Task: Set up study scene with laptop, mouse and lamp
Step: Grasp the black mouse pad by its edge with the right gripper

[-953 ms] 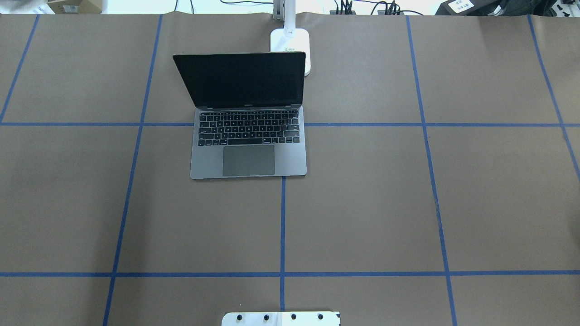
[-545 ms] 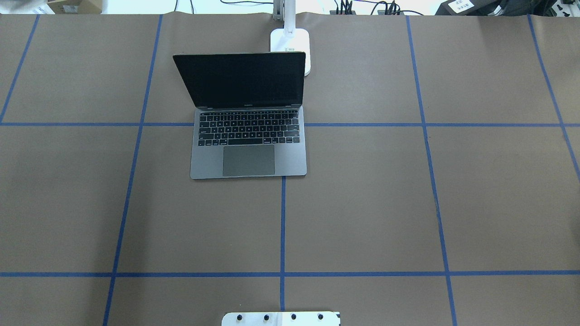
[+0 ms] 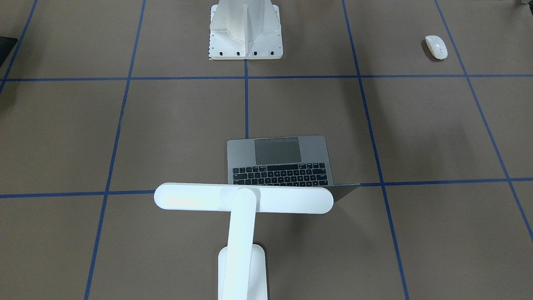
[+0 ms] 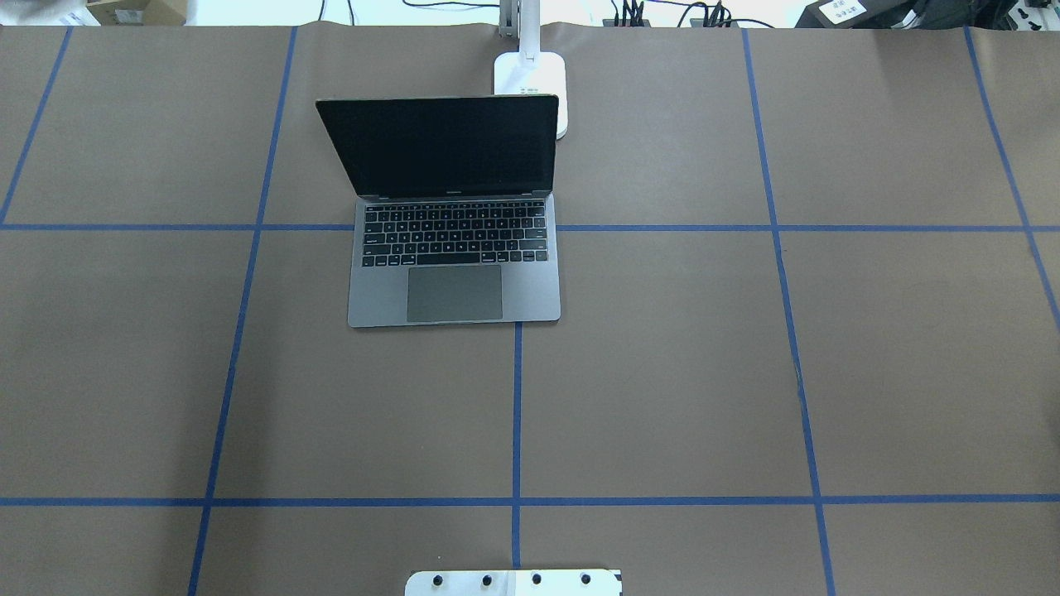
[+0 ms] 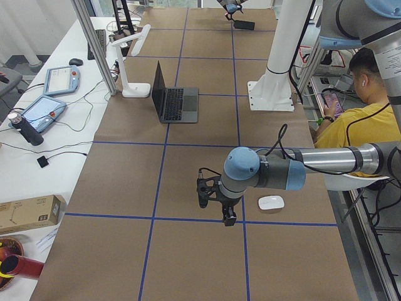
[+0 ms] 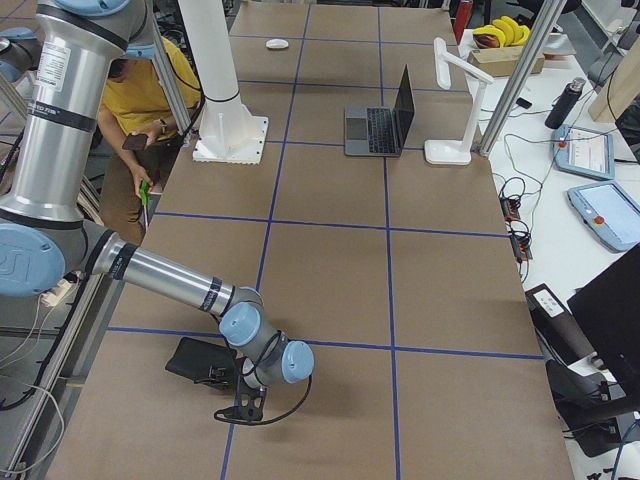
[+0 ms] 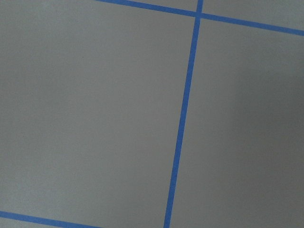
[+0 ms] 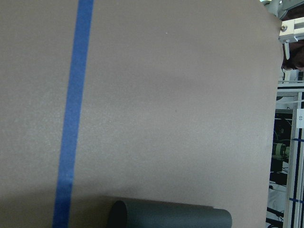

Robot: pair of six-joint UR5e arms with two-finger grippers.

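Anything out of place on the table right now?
The mouse and the black mat: the mouse sits alone near the robot's left end of the table, far from the laptop, which is open with the lamp behind it. Nothing looks spilled or damaged.

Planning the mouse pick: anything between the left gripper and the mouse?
Nothing visible. The mouse lies on the table just beside the left gripper; the laptop and lamp sit far off.

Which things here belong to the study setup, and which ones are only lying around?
For the job: laptop, mouse, lamp, black mat.

Lying about: white pedestal, cardboard box, bottle.
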